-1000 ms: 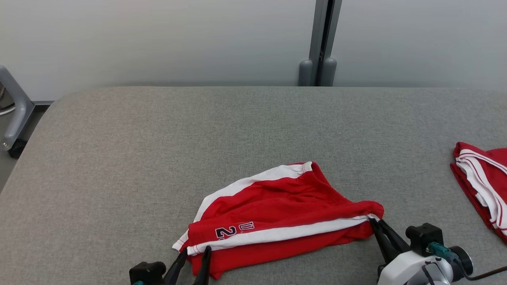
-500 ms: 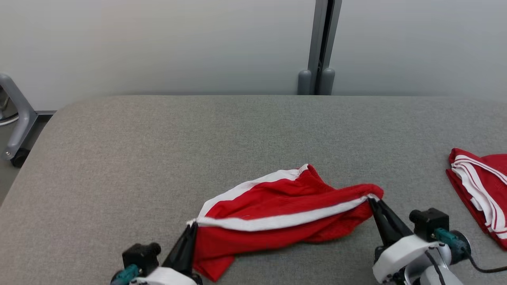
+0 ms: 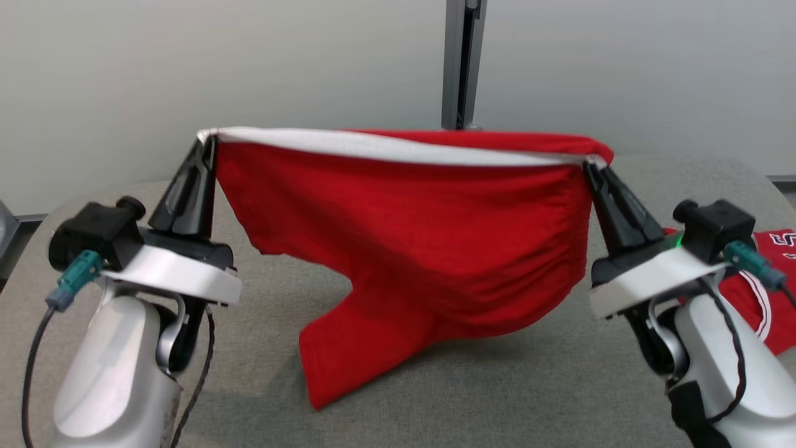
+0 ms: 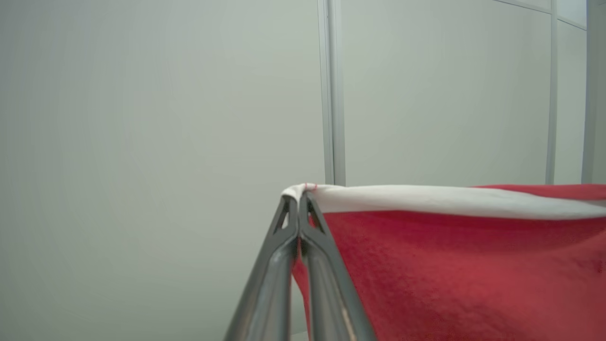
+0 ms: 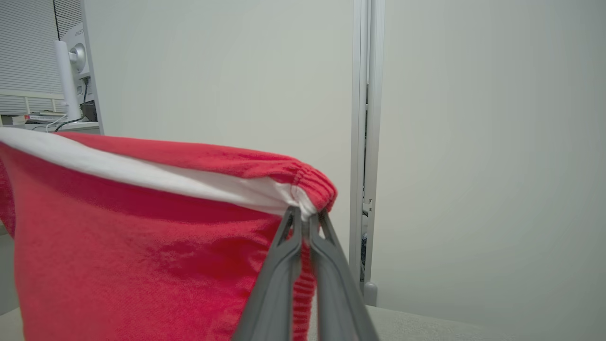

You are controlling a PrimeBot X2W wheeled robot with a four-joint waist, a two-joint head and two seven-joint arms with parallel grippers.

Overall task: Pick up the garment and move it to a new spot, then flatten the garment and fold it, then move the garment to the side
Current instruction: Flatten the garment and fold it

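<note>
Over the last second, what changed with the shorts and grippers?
The left gripper closed on the white-striped edge of the red shorts, then both grippers lifted them up from the grey table, stretched between them. The right gripper stayed shut on its end; the other red garment stayed at the table's right.

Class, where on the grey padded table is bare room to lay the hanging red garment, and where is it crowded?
Free: grey padded table between left gripper and the red white-banded garment, and the near strip below it toward the right gripper. Crowded: right edge, by another red-and-white garment.
</note>
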